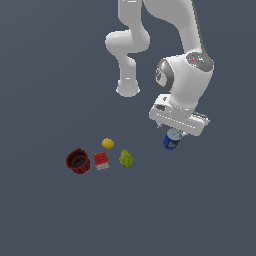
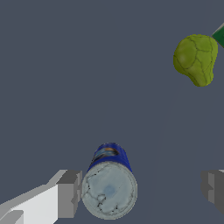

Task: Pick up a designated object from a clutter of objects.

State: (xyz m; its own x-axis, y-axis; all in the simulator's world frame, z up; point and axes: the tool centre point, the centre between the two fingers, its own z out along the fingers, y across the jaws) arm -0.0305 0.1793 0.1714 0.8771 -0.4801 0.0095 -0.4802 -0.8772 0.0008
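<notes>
Clutter lies on the flat dark grey-blue floor (image 1: 45, 215). At the exterior view's left stands a dark red round cup (image 1: 77, 161), open at the top; its inside looks dark, and what it holds, if anything, cannot be made out. Just beside it, toward the exterior view's right, sits a small red-and-white block (image 1: 101, 161), and a little further right a lumpy yellow-green fruit (image 1: 126, 158). A small yellow lemon-like ball (image 1: 107, 143) lies behind the block and the fruit, apart from both.

Well apart from that group, at the exterior view's right, is the small blue cylindrical can with a pale silvery-white top (image 1: 171, 139), directly under the hand of the white robot arm (image 1: 187, 82). In the wrist view the can (image 2: 109, 183) stands between the two grey fingers, its lid closed and mottled, a small mark showing on the blue side wall. One finger (image 2: 69, 194) is touching or all but touching the can's side; the other finger (image 2: 214, 189) is well clear of it. The gripper (image 2: 141, 191) is spread wide and grasps nothing. The lumpy fruit (image 2: 196, 58) shows in the wrist view too, with a dark green edge (image 2: 220, 36) at the frame border next to it.
</notes>
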